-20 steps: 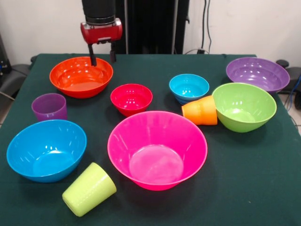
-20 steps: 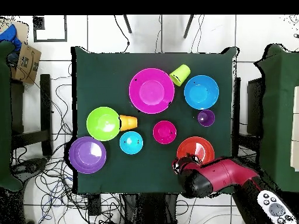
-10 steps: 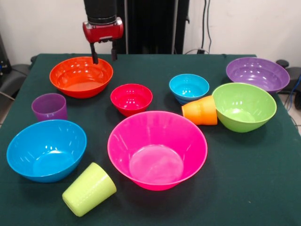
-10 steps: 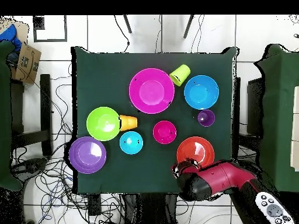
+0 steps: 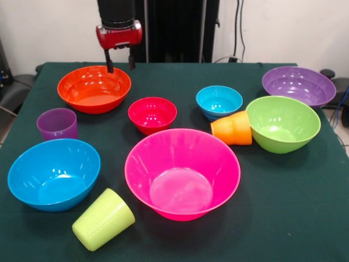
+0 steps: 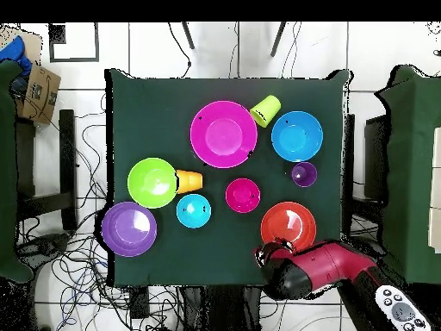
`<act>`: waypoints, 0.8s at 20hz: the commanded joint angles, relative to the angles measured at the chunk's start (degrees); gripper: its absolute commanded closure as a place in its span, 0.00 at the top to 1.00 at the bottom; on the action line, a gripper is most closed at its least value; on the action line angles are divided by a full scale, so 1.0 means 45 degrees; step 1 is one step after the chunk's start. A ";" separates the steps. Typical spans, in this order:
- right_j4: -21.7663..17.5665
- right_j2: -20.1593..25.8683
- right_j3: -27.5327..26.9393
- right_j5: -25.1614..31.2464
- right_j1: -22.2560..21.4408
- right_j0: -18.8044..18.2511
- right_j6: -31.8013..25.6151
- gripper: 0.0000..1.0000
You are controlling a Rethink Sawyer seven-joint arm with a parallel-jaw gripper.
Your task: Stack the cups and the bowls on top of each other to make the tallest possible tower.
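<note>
Red-cased pincer (image 5: 120, 61) hangs released, empty, above the far rim of the orange bowl (image 5: 94, 88). Beside that bowl on the counter (image 5: 180, 73) sit six more bowls, seven counted, none stacked. Three cups: purple (image 5: 57, 124) upright near it, orange (image 5: 232, 128) and lime (image 5: 103, 219) tipped over. Overhead shows the arm (image 6: 323, 269), but not the prongs.

From the front my arm (image 5: 116, 13) is cut off at 12 o'clock by the top edge, the orange cup (image 5: 232, 128) hides the small blue bowl's (image 5: 219, 101) rim at 5 o'clock, and overhead my own arm covers my gripper (image 5: 120, 65).
</note>
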 commanded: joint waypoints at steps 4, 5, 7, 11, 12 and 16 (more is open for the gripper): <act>-0.1937 -0.0488 -0.0946 -0.1008 0.1781 0.0816 -0.0091 1.00; -0.2060 -0.0545 -0.1029 -0.1078 0.1904 0.0872 -0.0007 1.00; -0.2408 -0.0788 -0.1166 -0.1367 0.2053 0.1088 0.0354 1.00; -0.2784 -0.1175 -0.1483 -0.1719 0.2442 0.1343 0.0679 1.00; -0.2826 -0.1232 -0.1576 -0.1799 0.2570 0.1365 0.0681 1.00; -0.3072 -0.1546 -0.2002 -0.2257 0.3061 0.1573 0.0838 1.00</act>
